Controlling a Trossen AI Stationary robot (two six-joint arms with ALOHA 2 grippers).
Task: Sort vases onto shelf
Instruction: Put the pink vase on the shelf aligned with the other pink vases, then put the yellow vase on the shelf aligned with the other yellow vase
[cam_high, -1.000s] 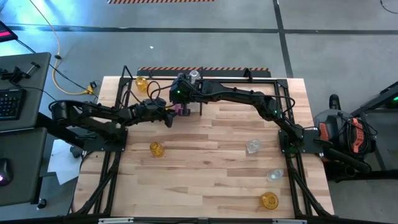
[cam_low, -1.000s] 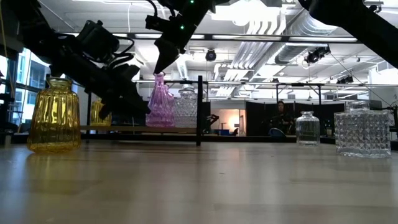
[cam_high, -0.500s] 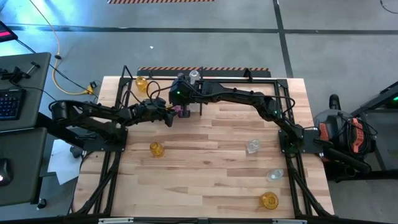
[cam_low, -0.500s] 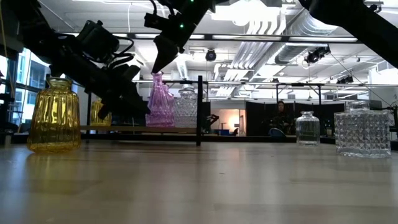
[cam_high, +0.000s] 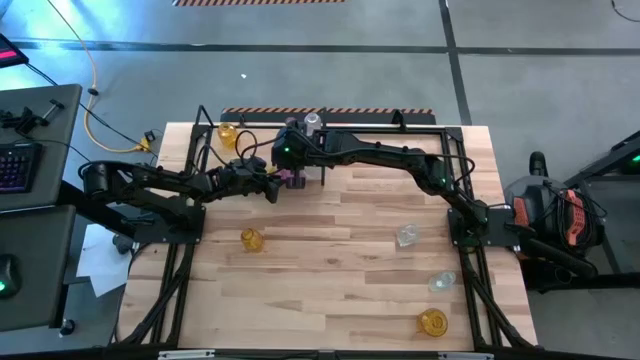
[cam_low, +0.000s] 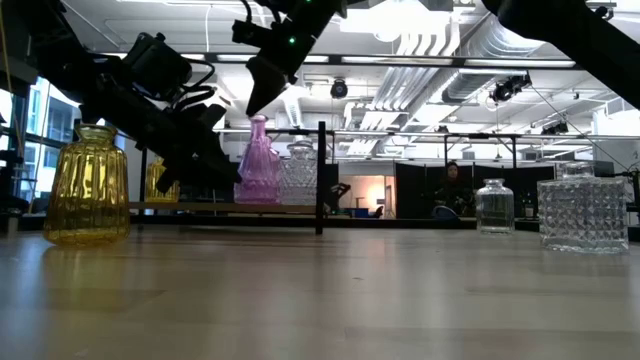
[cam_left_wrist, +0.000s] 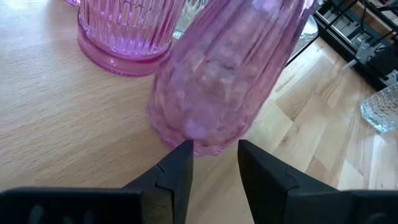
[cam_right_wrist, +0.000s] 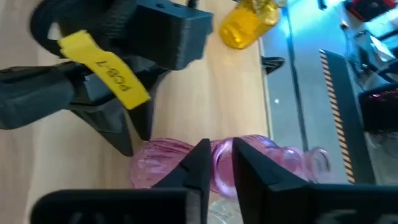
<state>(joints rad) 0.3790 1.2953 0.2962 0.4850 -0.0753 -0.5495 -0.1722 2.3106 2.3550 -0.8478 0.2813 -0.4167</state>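
One upright pink vase (cam_low: 258, 160), neck skyward, just beyond parted left fingers (cam_left_wrist: 177, 171).

A yellow tag (cam_right_wrist: 104, 70) on the left arm's gripper reads roughly "POB-7".

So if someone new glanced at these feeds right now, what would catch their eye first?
Probably both arms crowding one pink vase at the shelf's near edge: the left gripper low at its base, the right gripper just above its neck. Next, the big amber vase close to the low camera, with clear vases scattered on the table's right side.
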